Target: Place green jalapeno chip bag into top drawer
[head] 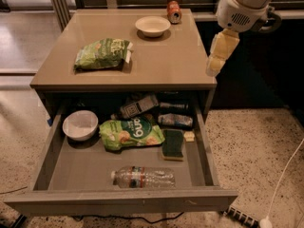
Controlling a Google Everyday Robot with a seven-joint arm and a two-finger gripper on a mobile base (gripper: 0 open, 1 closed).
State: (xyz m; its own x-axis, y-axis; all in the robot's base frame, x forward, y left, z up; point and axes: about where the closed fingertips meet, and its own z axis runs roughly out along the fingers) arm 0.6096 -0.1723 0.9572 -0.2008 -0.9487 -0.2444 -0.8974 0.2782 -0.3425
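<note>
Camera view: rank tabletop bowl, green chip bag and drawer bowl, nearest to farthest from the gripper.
Gripper hangs off the table's right edge.
1. Tabletop bowl, back centre.
2. Green jalapeno chip bag, tabletop left.
3. Drawer bowl, left in top drawer.
</note>
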